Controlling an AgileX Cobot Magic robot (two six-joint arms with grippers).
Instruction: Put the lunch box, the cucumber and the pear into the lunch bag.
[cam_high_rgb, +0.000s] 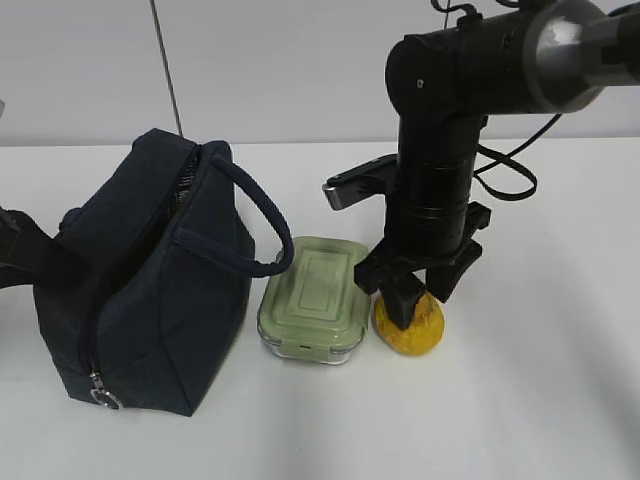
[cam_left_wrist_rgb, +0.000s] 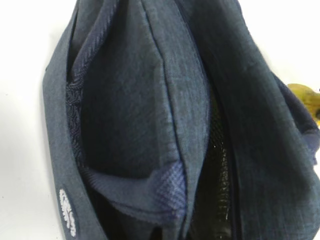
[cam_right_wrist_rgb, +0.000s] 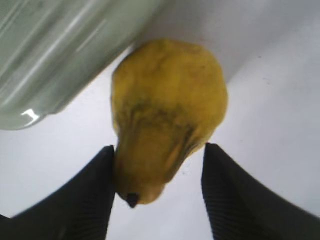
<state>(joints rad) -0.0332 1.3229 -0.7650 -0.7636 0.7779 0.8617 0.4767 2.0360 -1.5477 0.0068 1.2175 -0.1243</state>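
- As seen from the right wrist view, the pear (cam_right_wrist_rgb: 165, 120) lies between the two fingers of the right pincer (cam_right_wrist_rgb: 157, 195), its narrow stem end pointing toward the wrist and its broad end away from it.
- The left finger (cam_right_wrist_rgb: 82, 195) is touching the pear's neck, while a clear gap is left at the right finger (cam_right_wrist_rgb: 240, 200); the jaws are therefore parted around the fruit and no grip has been made yet.
- In the exterior view the right pincer (cam_high_rgb: 420, 300) is set down over the pear (cam_high_rgb: 412, 330), which rests on the worktop (cam_high_rgb: 540, 400) just beside the lunch box (cam_high_rgb: 313, 298).
- The lunch bag (cam_high_rgb: 150, 290) stands on the far side of the lunch box (so the right arm is much the nearer to the fruit).
- The left pincer is shown only as a dark shape at the left edge of the exterior view; it is taken to be clenched, though whether on the bag fabric (cam_left_wrist_rgb: 150, 120) cannot be told.
- No cucumber can be seen.
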